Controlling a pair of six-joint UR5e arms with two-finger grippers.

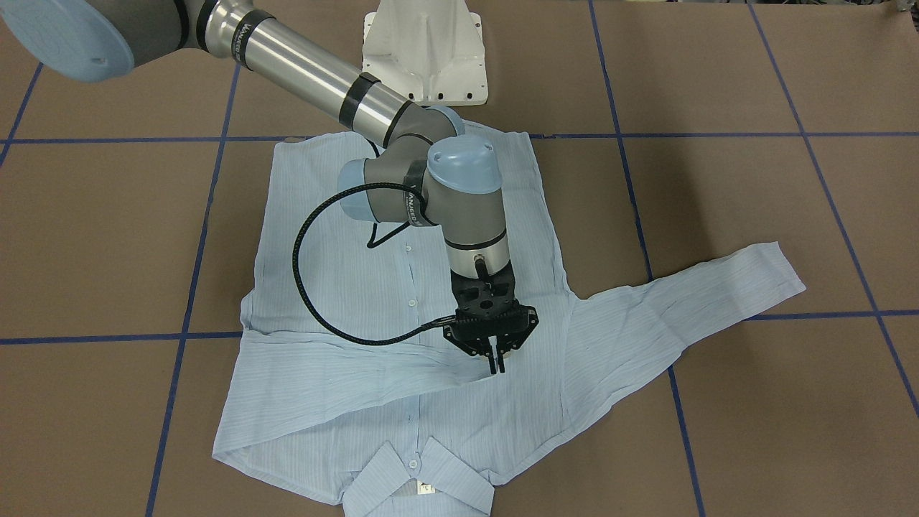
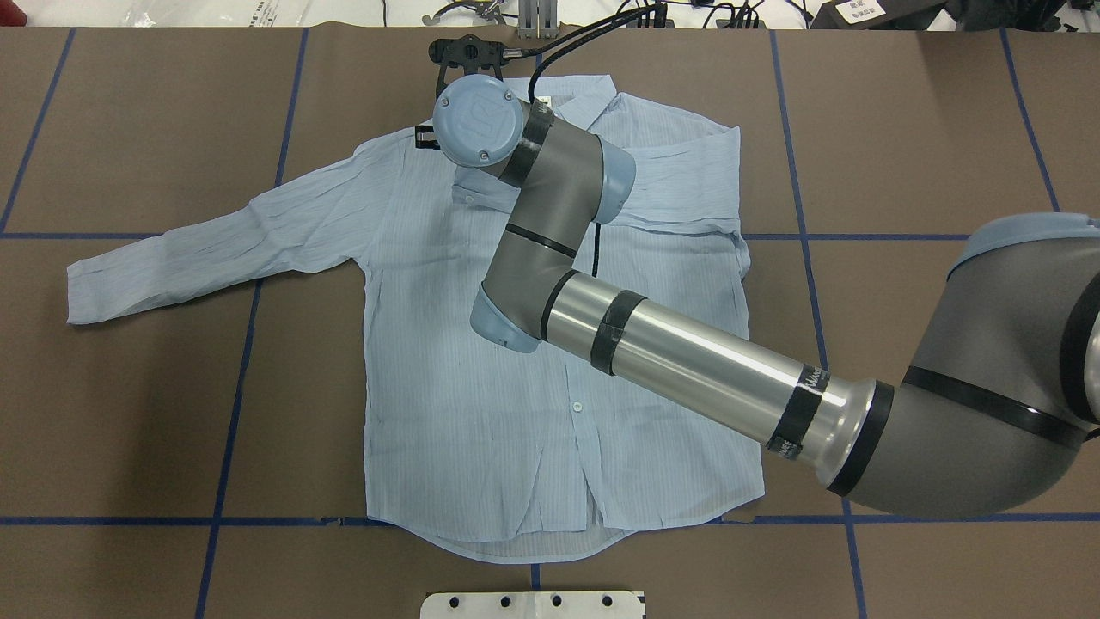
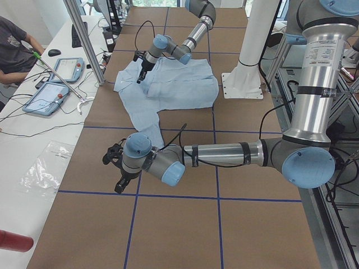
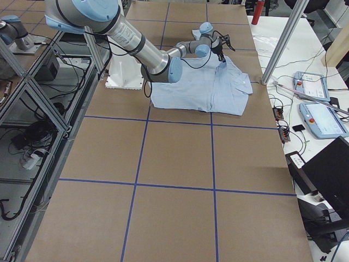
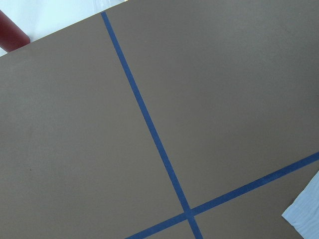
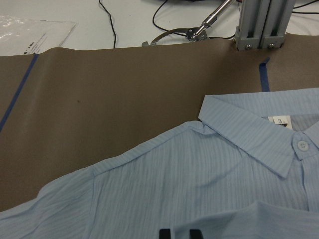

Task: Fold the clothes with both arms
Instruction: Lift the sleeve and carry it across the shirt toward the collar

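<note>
Overhead exterior view: the right arm (image 2: 687, 352) stretches from the right across the pale-blue shirt (image 2: 481, 413), spread button-side up on the desk (image 2: 902, 129), collar far. Its wrist bends down at a slant, jaws nearly closed at the end of the sleeve (image 1: 323, 366) folded over the chest; actual grip unclear. The left arm (image 3: 224, 154) lies low over the desk, well left of the shirt; its jaws' state cannot be told.

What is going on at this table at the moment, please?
The right gripper hangs over a pale-blue shirt lying flat on the table. Its fingers are nearly together at the end of one sleeve folded across the chest; whether they pinch it is unclear. The other sleeve lies stretched out sideways. The left gripper is off the shirt, above bare table.
</note>
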